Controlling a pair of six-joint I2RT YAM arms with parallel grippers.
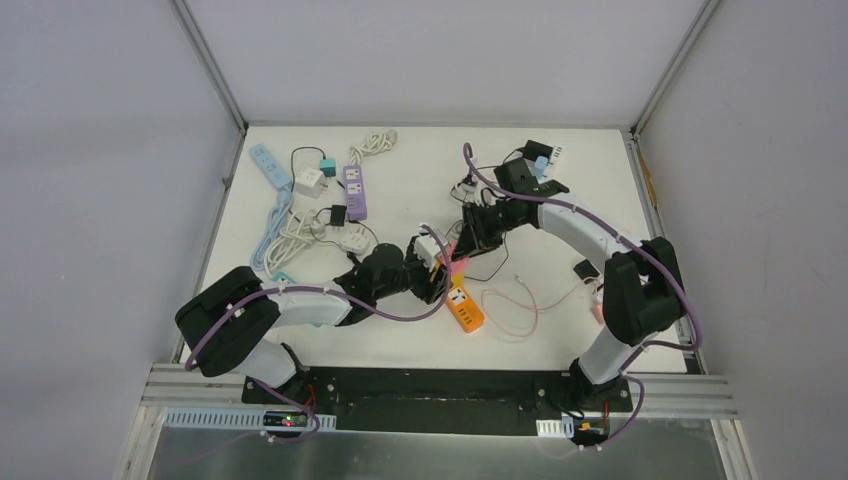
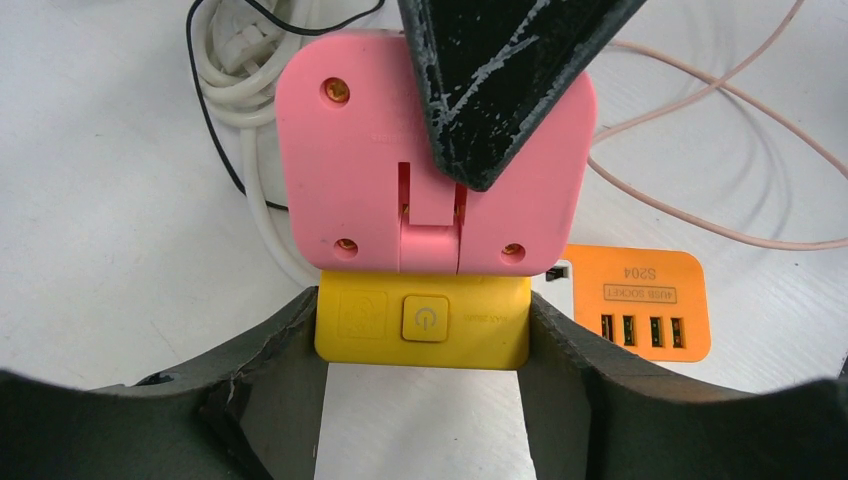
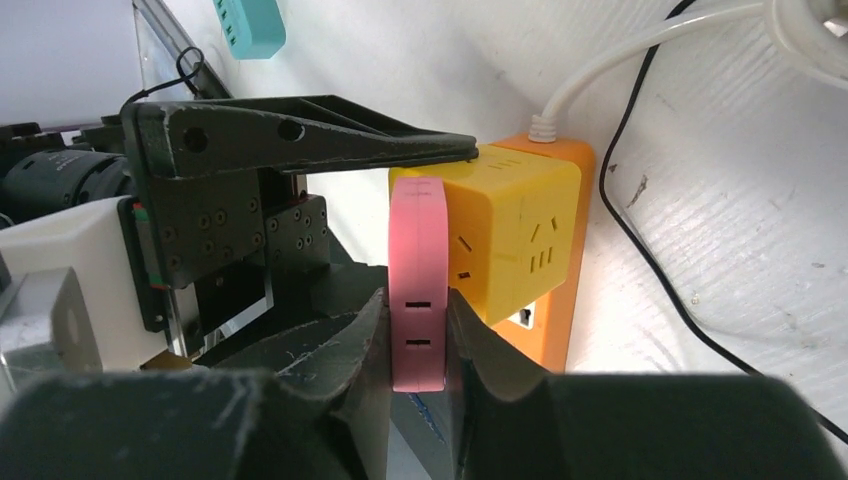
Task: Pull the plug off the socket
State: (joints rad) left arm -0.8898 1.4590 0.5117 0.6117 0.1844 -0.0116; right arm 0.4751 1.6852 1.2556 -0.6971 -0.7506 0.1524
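Plain pale grey walls [image 1: 430, 50] closed the bench [image 1: 420, 160] in on three sides, with aluminium posts [image 1: 207, 62] at its far corners. The bench was white and matt, lightly scuffed in the right wrist view. Toward 10 o'clock on it lay a light blue power strip [image 1: 268, 165], a purple power strip [image 1: 355, 190] and looped white cables [image 1: 372, 143]. A thin pink cable [image 1: 510, 305] curled at about 4 o'clock. The two arms met near the centre. There an orange power strip [image 1: 465, 308] lay under the yellow cube socket [image 2: 422, 322]. The left end effector [image 2: 422, 335] was clamped on that socket, a finger on either flank. The pink plug [image 2: 360, 150] sat flush against the socket, at 12 o'clock of it in the left wrist view. The right end effector [image 3: 418, 335] was closed tight on the plug, one finger on each side.
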